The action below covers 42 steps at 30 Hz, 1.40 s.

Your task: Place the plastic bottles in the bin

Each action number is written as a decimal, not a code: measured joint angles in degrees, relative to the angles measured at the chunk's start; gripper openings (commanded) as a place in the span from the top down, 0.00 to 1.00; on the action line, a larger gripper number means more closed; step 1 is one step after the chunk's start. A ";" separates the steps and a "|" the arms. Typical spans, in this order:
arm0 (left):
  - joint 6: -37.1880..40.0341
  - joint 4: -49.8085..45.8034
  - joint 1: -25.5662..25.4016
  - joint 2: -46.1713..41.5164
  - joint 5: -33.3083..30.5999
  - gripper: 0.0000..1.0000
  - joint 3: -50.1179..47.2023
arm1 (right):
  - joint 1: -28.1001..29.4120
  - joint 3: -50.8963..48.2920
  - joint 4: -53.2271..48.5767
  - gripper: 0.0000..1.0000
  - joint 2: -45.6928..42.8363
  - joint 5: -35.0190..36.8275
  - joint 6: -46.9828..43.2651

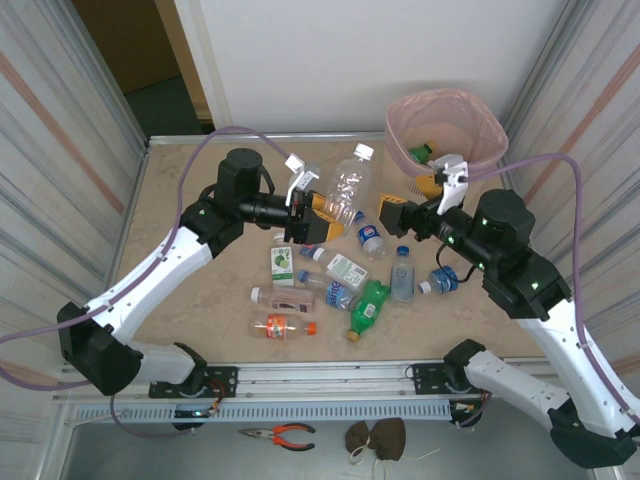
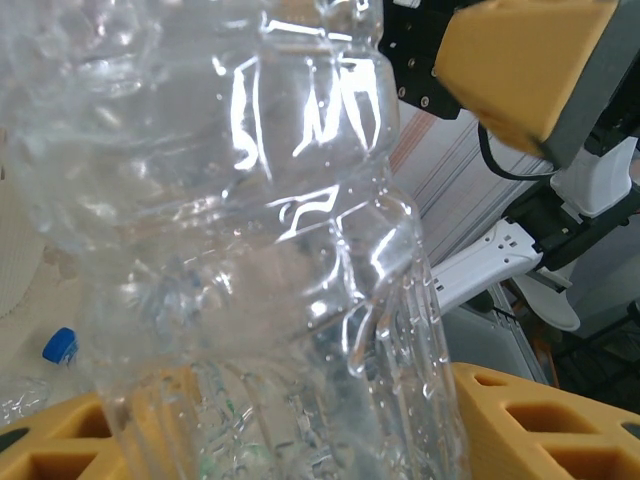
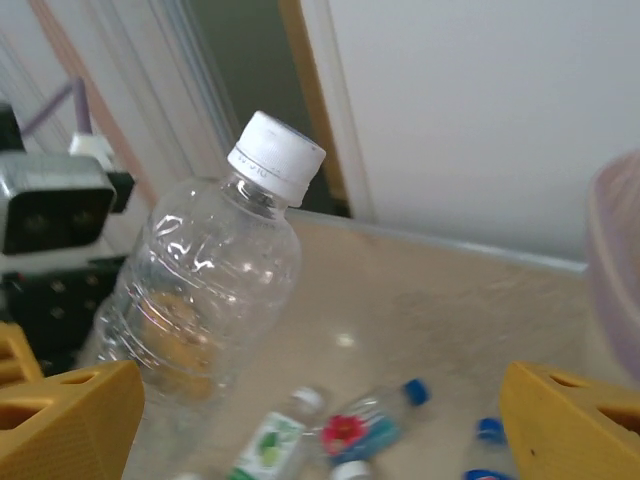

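Observation:
My left gripper (image 1: pixel 318 215) is shut on a large clear bottle with a white cap (image 1: pixel 350 183) and holds it tilted above the table. Seen from the left wrist, this bottle (image 2: pixel 260 240) sits between the yellow fingers (image 2: pixel 560 420). My right gripper (image 1: pixel 405 200) is open just right of it, and its wrist view has the bottle (image 3: pixel 205 300) ahead on the left, outside the open gripper (image 3: pixel 320 430). The beige bin with a pink liner (image 1: pixel 480 118) stands at the far right with a green bottle (image 1: pixel 421 152) inside. Several small bottles lie on the table, among them a green one (image 1: pixel 368 306) and an orange-labelled one (image 1: pixel 282 325).
Striped curtain walls close in both sides. Other bottles, including a white-green labelled one (image 1: pixel 283 262) and clear blue-capped ones (image 1: pixel 401 275), lie between the arms. The bin's pink rim (image 3: pixel 612 260) edges the right wrist view. Pliers (image 1: pixel 280 433) lie below the table's front rail.

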 measured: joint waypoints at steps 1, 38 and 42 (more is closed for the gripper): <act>-0.02 0.48 0.00 0.00 0.20 0.61 0.00 | -0.92 0.20 0.04 0.09 0.50 -2.10 4.02; -0.50 1.14 0.55 1.46 -4.24 0.28 1.49 | -12.68 6.29 6.75 0.43 14.73 -19.74 22.47; -0.50 0.76 1.86 -1.53 -5.33 0.29 0.00 | -18.32 10.49 4.15 0.44 15.85 -17.16 17.88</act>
